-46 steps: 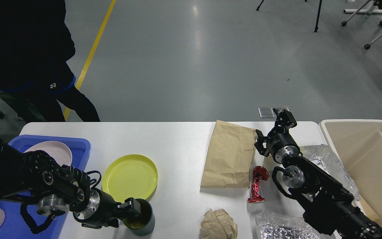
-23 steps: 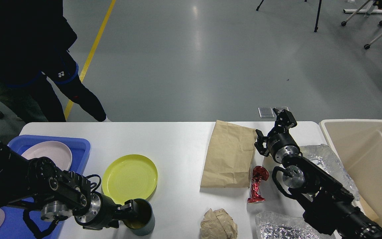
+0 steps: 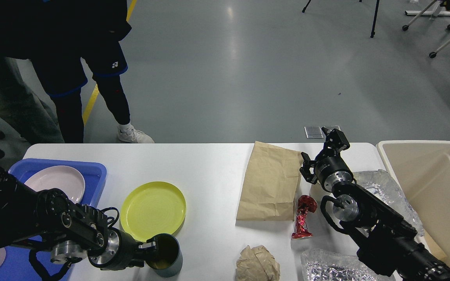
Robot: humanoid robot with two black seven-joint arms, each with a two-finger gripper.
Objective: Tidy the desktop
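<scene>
Now | left claw (image 3: pixel 151 248) gripping cup (image 3: pixel 167 254) rim | right claw (image 3: pixel 320 154) raised, fingers spread

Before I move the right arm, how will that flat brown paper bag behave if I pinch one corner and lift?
The brown paper bag lies flat and creased on the desktop, so it is probably empty and light. Pinched at a corner, it would likely droop and fold rather than stay stiff. Its thin edge hugs the surface, so getting a finger under may be awkward.

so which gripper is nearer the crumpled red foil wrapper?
Right. The right gripper hovers just beyond the crumpled red foil wrapper, by the flat brown paper bag. The left gripper is far across the desktop, at the dark green cup.
</scene>
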